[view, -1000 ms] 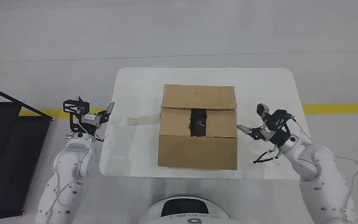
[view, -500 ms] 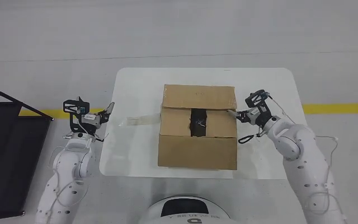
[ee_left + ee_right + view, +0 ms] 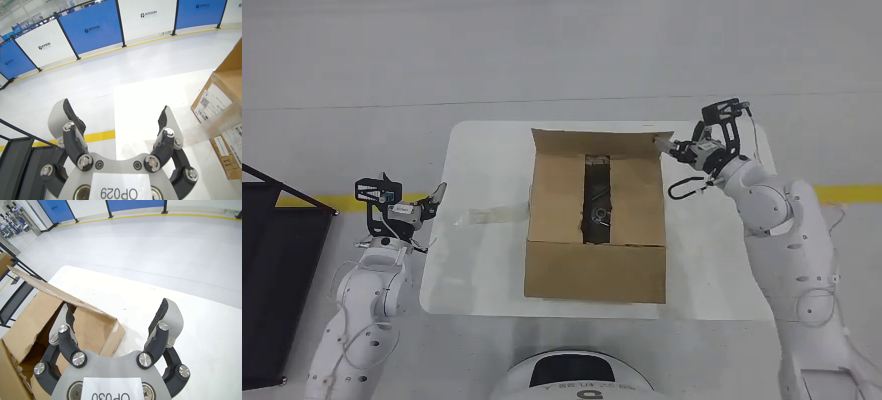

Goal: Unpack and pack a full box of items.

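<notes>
Box flap [image 3: 56, 292] tilts above spread right pincer [image 3: 116, 303]; left pincer [image 3: 115, 104] spread, empty.

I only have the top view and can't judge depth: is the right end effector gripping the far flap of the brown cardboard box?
Observer: No. The right end effector is open; one finger sits under the lifted flap, the other over the white table.
Operator: Is the left end effector holding anything?
Observer: No, it's open and empty; a clear tape strip from the brown cardboard box runs up to one finger.
Operator: Any markings on that side of the box?
Observer: Yes, white printed labels.
</notes>
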You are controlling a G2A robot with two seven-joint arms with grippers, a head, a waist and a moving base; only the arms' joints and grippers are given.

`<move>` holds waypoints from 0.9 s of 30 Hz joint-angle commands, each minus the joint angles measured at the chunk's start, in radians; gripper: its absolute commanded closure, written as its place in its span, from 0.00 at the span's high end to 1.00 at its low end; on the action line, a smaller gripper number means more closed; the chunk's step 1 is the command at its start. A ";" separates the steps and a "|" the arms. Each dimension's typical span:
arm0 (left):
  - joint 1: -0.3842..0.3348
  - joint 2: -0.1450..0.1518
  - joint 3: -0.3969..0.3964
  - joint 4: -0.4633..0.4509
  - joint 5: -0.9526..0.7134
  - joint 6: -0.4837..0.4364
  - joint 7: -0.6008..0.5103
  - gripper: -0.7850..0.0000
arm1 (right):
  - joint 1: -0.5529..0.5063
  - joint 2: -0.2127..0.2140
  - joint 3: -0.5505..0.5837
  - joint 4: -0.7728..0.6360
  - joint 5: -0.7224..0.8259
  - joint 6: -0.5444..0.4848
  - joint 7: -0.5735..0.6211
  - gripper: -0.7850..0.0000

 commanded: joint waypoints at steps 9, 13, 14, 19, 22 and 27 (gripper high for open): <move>0.000 0.000 0.000 0.000 0.000 0.000 0.000 1.00 | 0.353 -0.048 -0.231 0.435 -0.009 0.079 0.181 1.00; 0.000 0.000 0.000 0.000 0.000 0.000 0.000 1.00 | 0.417 -0.065 -0.281 0.576 0.011 0.038 0.186 1.00; 0.000 0.000 0.000 0.000 0.000 0.000 0.000 1.00 | 0.429 -0.069 -0.290 0.604 0.015 0.031 0.186 1.00; 0.000 0.000 0.000 0.000 0.000 0.000 0.000 1.00 | 0.457 -0.068 -0.279 0.666 0.035 -0.027 0.127 1.00; 0.000 0.000 0.000 0.000 0.000 0.000 0.000 1.00 | 0.418 -0.044 -0.219 0.600 0.039 -0.094 0.075 1.00; 0.000 0.000 0.000 0.000 0.000 0.000 0.000 1.00 | 0.177 0.020 -0.011 0.265 0.031 -0.214 -0.021 1.00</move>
